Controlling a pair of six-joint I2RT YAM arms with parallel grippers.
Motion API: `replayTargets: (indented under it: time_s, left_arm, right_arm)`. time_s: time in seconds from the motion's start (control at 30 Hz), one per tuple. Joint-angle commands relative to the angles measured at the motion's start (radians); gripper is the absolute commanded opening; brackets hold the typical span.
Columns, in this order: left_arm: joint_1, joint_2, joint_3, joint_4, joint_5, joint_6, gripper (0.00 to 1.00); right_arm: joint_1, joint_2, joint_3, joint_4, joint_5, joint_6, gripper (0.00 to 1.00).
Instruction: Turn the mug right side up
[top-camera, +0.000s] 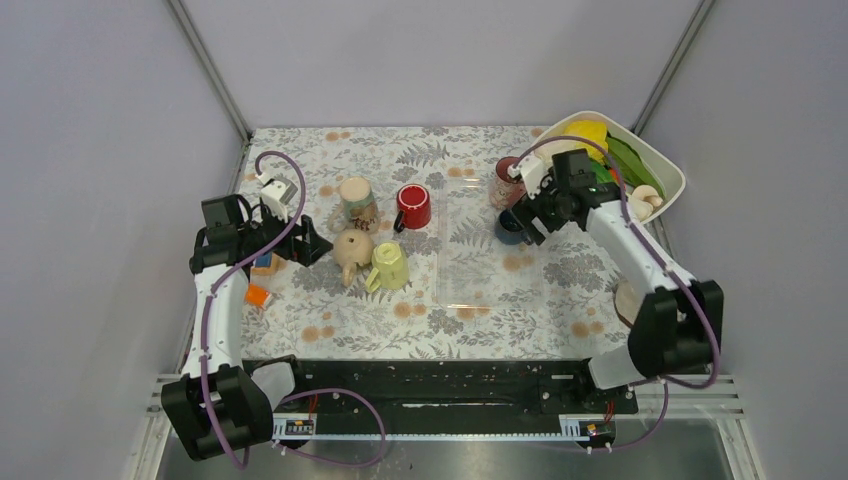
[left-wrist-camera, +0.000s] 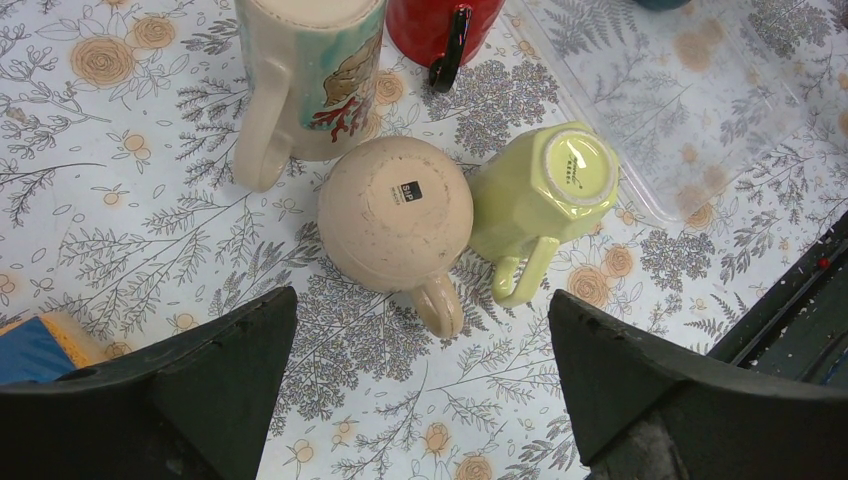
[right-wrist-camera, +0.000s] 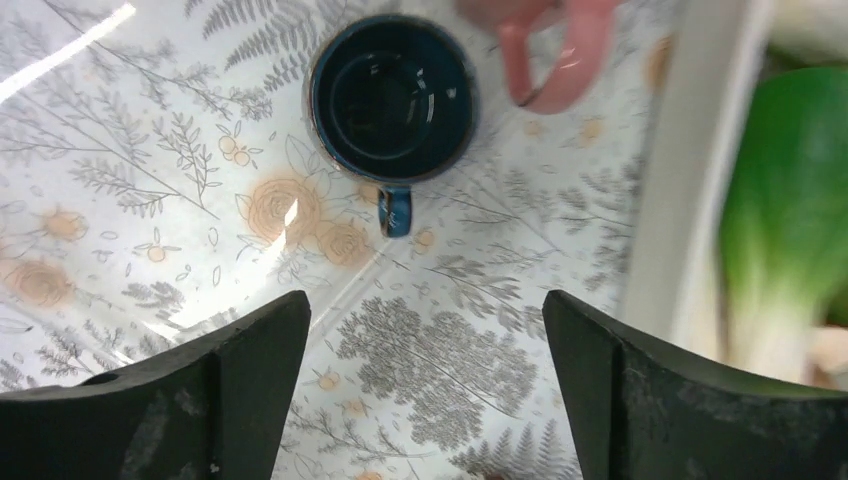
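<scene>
Blue mug (right-wrist-camera: 392, 95) stands mouth up on the counter (top-camera: 480, 300), far right, just beside a pink mug (right-wrist-camera: 545, 50) and near the white bin (top-camera: 672, 170). Right end effector (right-wrist-camera: 424, 320) hangs over it, fingers spread wide, gripping nothing, clear of the mug. Left end effector (left-wrist-camera: 420, 330) is spread wide and empty over a beige mug (left-wrist-camera: 395, 215) and a green mug (left-wrist-camera: 540, 190), both bottom up, side by side.

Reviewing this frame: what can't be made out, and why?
Dark blue glazed mug: top view, partly hidden under the right gripper.
Pink ceramic mug: right wrist view, cut by top edge, blurred.
Green leafy item: right wrist view, out of focus.
Red glossy mug: left wrist view, cropped at top.
</scene>
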Motion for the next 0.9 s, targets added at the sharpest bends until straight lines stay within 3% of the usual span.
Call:
replayTargets:
  time_s: [0.0,0.1,0.23,0.37,0.57,0.87]
  left_arm:
    - [0.007,-0.022,-0.004,0.029,0.043,0.023,0.99]
    - [0.007,-0.02,0.011,-0.028,0.095,0.078,0.99]
    - [-0.02,-0.014,0.047,-0.121,0.162,0.138,0.99]
    - [-0.199,-0.02,0.049,-0.103,-0.046,0.122,0.99]
    - [-0.463,0.024,0.042,-0.06,-0.33,0.107,0.99]
    - [-0.555,0.196,0.161,-0.056,-0.416,0.012,0.99]
  right_arm:
    - [-0.001,-0.213,0.061,-0.111,-0.034,-0.004,0.99]
    - [-0.001,-0.339,0.045,-0.112,-0.081,0.038,0.99]
    - [-0.002,-0.496,-0.019,-0.032,-0.11,0.218,0.99]
    - [-0.002,-0.593,-0.068,-0.008,-0.168,0.312,0.99]
    - [-0.001,-0.662,-0.132,0.01,-0.27,0.324,0.99]
    - [-0.002,-0.667,-0.255,0.111,-0.271,0.336,0.99]
